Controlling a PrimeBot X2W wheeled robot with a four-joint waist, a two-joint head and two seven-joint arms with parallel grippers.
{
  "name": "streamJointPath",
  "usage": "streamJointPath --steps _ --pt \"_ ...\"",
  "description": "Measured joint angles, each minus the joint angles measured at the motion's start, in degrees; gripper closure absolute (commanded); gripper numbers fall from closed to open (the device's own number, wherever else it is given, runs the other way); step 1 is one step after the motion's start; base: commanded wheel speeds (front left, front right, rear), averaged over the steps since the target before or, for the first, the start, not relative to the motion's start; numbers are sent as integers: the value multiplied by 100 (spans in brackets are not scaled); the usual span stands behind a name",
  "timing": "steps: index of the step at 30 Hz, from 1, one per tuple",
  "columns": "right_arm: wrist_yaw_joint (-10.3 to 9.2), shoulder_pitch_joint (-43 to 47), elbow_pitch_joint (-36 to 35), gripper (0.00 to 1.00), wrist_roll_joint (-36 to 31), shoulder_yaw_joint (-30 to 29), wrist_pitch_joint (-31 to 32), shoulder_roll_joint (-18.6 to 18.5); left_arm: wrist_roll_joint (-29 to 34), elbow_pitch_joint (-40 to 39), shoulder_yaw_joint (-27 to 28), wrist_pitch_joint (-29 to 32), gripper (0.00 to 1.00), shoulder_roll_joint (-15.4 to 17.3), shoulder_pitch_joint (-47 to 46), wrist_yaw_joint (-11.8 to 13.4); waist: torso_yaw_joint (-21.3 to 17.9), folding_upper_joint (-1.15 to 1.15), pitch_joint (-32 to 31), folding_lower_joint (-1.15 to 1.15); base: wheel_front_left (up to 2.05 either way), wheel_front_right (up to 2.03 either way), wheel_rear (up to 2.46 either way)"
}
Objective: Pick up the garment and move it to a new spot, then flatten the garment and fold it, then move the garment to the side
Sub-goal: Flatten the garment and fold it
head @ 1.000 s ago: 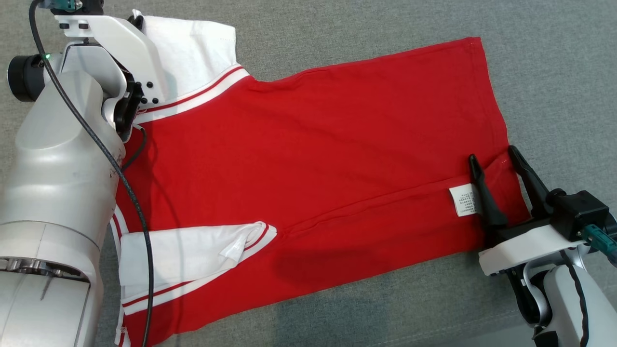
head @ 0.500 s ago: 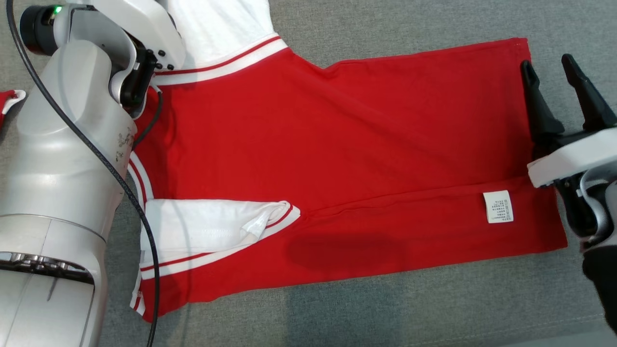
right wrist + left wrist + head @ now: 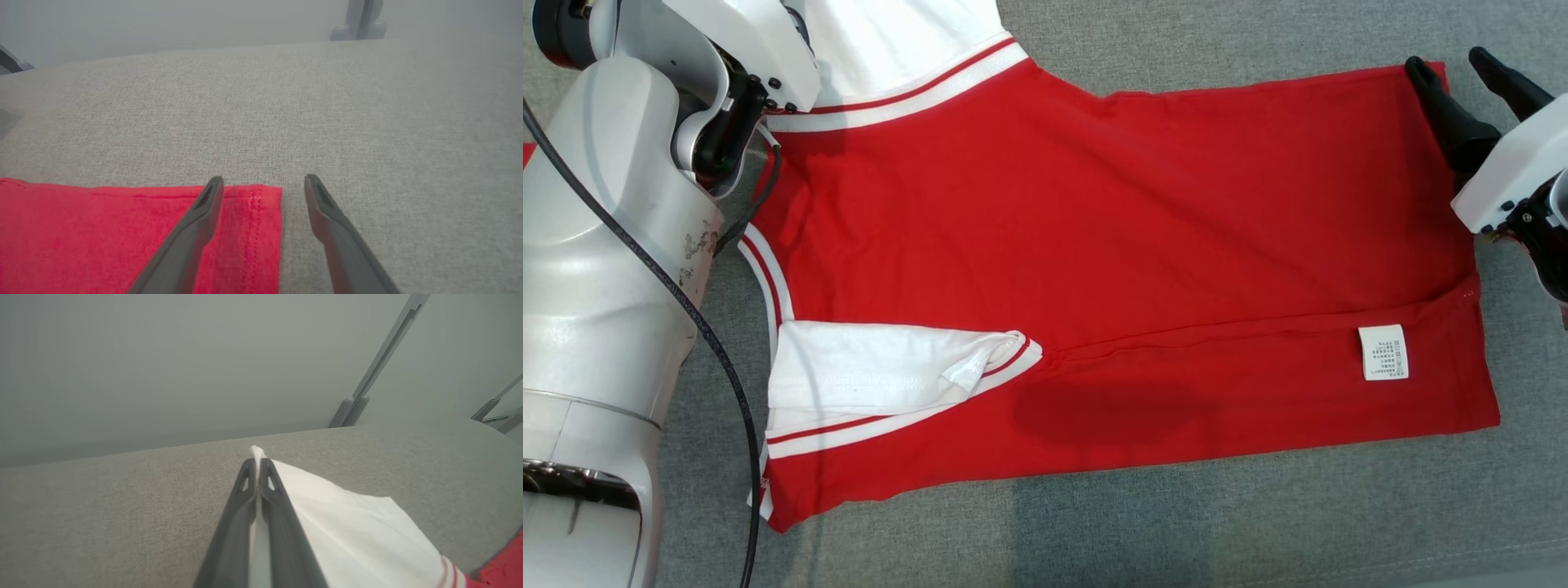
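Garment (image 3: 1094,245) sleeve cut off up top, L end effector (image 3: 257,461) pinching it, R end effector (image 3: 264,178) spread, empty.

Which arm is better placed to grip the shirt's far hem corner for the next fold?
Right. The right claw is open, straddling the red hem corner. The left claw is shut on the white sleeve at the shirt's other end.

My L arm (image 3: 605,245): scuffed silver-white shell, black cable (image 3: 690,314) over it, black screws (image 3: 769,82); R gripper (image 3: 1445,59) dark-fingered, white bracket (image 3: 1503,171)
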Motion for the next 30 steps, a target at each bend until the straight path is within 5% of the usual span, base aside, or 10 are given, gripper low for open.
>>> streamJointPath --steps 4,15,19,21,22,23,30 --pt "-1 -257 175 2 62 335 136 -38 -49 -151 -29 59 100 78 76 0 -23 0 -15 0 0 0 0" --pt "-2 -522 605 50 199 767 140 -98 -93 -513 -48 216 100 172 203 35 6 0 15 0 0 0 0" --pt "-1 -641 822 52 199 865 105 -92 -105 -627 -54 259 100 189 205 70 34 0 38 0 0 0 0" --pt "-1 -724 904 66 199 909 90 -85 -141 -668 -57 299 100 191 208 92 53 0 55 0 0 0 0" --pt "-1 -756 926 96 199 931 89 -80 -141 -692 -60 299 100 192 211 92 63 0 61 0 0 0 0" --pt "-1 -785 948 100 199 961 89 -73 -142 -714 -63 300 100 193 214 92 72 0 64 0 0 0 0" --pt "-1 -878 1027 100 249 1135 90 -68 -175 -812 -62 307 100 277 299 112 87 0 25 0 0 0 0"
